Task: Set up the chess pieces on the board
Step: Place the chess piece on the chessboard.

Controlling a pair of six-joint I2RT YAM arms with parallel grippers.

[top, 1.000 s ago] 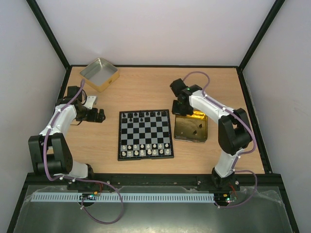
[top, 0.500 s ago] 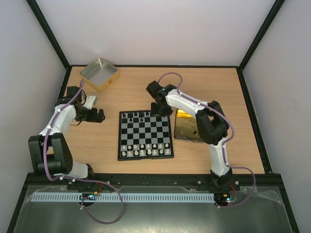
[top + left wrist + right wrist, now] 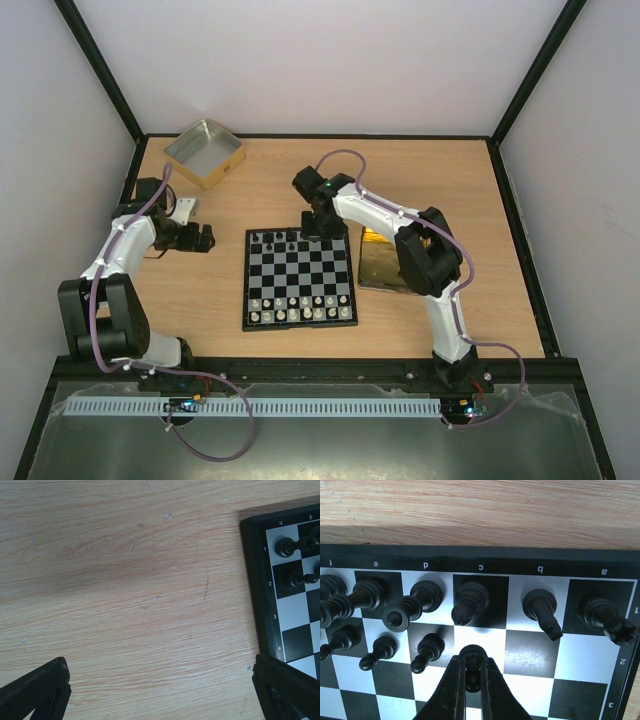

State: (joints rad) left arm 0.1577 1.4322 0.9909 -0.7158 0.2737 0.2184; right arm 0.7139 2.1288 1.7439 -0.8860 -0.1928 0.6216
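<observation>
We are watching the right hand pinching a black pawn at the board; the left hand is gaping over the tabletop.

The right claw hangs above the board's far edge.

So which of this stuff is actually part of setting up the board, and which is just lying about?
In the job: the board; black pieces on its far rows; the black pawn held in the right jaws; gold tin beside the board.
Lying about: silver-lined tin in the far left corner; white pieces, already lined up; left jaws, open, off the board.
</observation>
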